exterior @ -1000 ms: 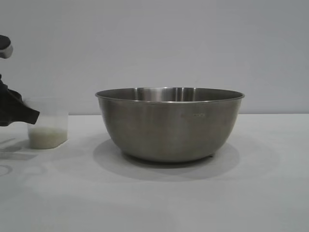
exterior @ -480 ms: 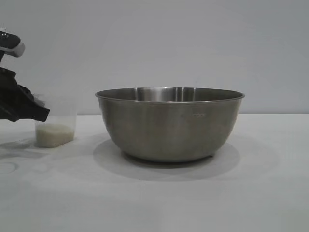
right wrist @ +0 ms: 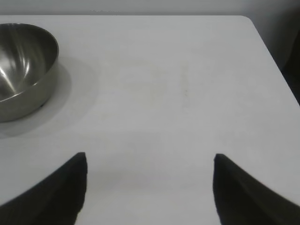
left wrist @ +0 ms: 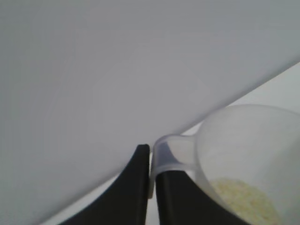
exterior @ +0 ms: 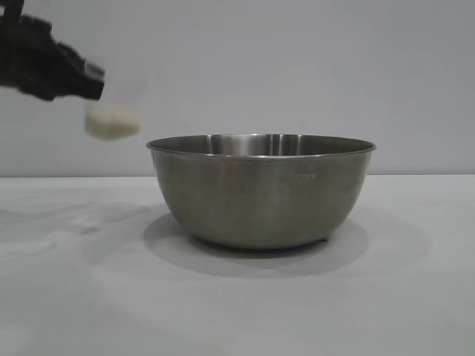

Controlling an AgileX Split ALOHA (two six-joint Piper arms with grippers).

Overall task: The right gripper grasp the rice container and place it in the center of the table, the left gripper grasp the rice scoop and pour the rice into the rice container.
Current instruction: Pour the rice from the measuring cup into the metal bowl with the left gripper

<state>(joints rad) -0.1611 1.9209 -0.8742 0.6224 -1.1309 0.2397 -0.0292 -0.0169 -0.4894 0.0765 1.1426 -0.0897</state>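
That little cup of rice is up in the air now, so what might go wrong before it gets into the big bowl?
The left gripper pinches only the rice scoop by its thin handle, so the scoop might twist or slip. The scoop hangs left of the rice container, not above it; tipping too soon would probably spill rice onto the table.

Plain pale grey wall (exterior: 297, 67) across the whole background, bare and evenly lit. Fills most of the left wrist view as well, running at a slant. Narrow dark strip (right wrist: 293, 65) at the edge of the right wrist view, too dim to identify.
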